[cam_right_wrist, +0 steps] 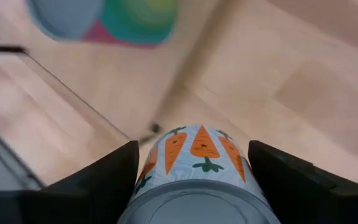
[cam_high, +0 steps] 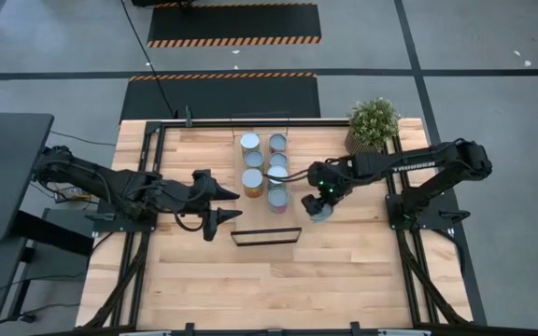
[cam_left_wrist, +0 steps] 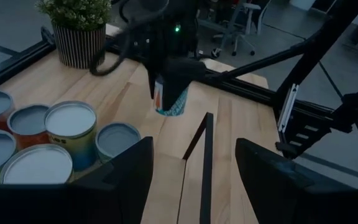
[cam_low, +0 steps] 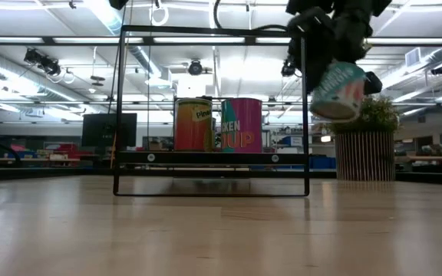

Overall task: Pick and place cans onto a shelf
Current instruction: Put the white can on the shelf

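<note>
Several cans [cam_high: 253, 161] stand in two rows on the shelf [cam_high: 265, 236], a light board between black wire end frames; two show in the low view [cam_low: 194, 123] on the board [cam_low: 152, 157]. My right gripper [cam_high: 321, 198] is shut on a carrot-label can [cam_low: 338, 90], in the air just right of the shelf's near end. My left gripper [cam_high: 224, 203] is open and empty left of the shelf, its fingers pointing toward the table's right, with nothing between them [cam_left_wrist: 194, 186]. My right gripper pinches the carrot-label can by its round side wall [cam_right_wrist: 151, 163] between its two fingers [cam_right_wrist: 114, 177], one on each side, near the can's silvery top. The fingers come from above, pointing down. The can hangs below them, tilted, lifted clear of the table [cam_left_wrist: 171, 99].
A potted green plant [cam_high: 374, 121] stands at the table's far right, behind my right arm. The shelf's tall wire frame [cam_low: 307, 115] stands close to the held can. Bare tabletop [cam_high: 278, 289] lies toward the near edge.
</note>
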`<control>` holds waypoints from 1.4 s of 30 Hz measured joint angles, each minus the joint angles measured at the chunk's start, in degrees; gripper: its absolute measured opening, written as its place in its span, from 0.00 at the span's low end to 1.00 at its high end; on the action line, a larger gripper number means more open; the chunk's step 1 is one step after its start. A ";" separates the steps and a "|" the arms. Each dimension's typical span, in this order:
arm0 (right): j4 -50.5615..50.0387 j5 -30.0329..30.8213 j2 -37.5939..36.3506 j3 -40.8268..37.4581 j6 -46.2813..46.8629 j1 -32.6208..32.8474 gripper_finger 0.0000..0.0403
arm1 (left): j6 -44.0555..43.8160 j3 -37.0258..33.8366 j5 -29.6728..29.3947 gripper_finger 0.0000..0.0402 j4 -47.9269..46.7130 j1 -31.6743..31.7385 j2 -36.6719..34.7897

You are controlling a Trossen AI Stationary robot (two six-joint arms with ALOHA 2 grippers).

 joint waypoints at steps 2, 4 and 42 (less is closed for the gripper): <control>2.06 -0.09 0.00 0.21 3.16 0.41 0.76 | -0.29 0.00 0.00 0.58 0.03 0.02 0.00; 5.48 1.58 0.35 0.21 7.67 1.71 0.76 | -0.27 0.00 0.00 0.58 0.06 0.04 0.00; 12.41 13.11 20.59 15.51 22.64 9.74 0.80 | 1.30 -0.04 0.02 0.58 -0.03 0.42 -0.02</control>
